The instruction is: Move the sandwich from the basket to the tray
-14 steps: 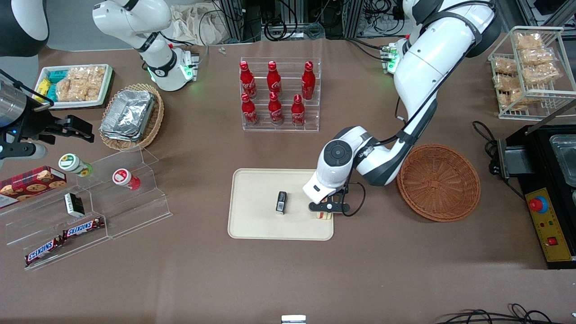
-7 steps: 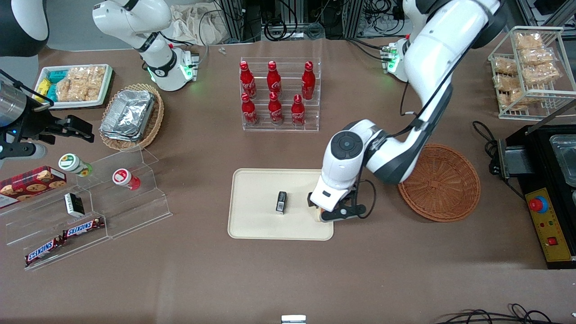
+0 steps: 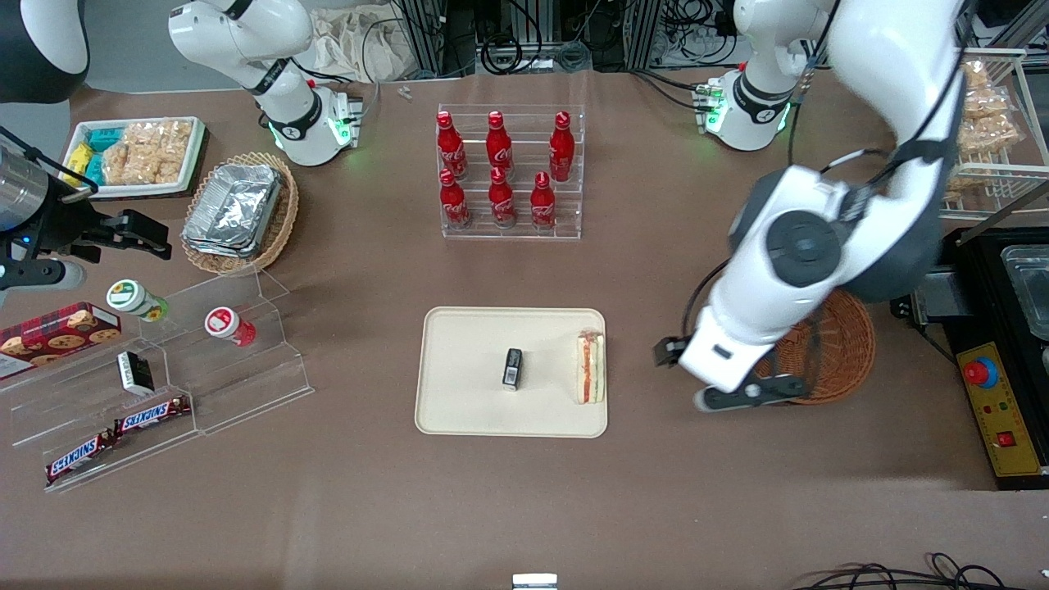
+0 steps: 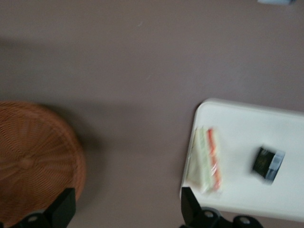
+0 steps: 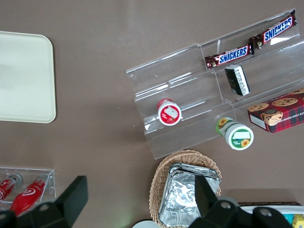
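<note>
I see the sandwich (image 3: 591, 367) resting at the tray's (image 3: 467, 410) edge nearest the basket (image 3: 836, 344); my gripper (image 3: 742, 395) hangs wide, empty. Job looks done.

This place looks like a robotics lab arranged as a small shop. On the brown worktop (image 3: 369, 508) stand an acrylic rack of red cola bottles (image 3: 501, 168) and clear shelves with Snickers bars (image 3: 115, 434). Loose cables (image 3: 524, 41) and an emergency-stop box (image 3: 996, 406) surround it.
</note>
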Controlling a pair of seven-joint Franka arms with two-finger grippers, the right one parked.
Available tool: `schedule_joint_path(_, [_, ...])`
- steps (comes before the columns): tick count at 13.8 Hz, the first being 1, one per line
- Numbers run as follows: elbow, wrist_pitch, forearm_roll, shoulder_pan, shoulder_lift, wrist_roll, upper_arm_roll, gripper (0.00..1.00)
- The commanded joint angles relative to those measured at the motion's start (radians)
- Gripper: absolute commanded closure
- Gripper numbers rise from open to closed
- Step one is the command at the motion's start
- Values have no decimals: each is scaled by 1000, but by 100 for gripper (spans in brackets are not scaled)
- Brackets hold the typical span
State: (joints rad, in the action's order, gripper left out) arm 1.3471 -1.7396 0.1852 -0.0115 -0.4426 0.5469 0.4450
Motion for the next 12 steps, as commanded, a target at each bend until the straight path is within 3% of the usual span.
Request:
schedule_joint_path(1, [33, 204, -107, 87, 171, -219, -11, 0])
schedule_joint_path(4, [69, 293, -162, -22, 310, -340, -278, 0])
schedule_joint_path(6, [147, 287, -190, -73, 424, -384, -395, 0])
schedule_joint_path(12, [173, 288, -217, -65, 464, -421, -419, 0])
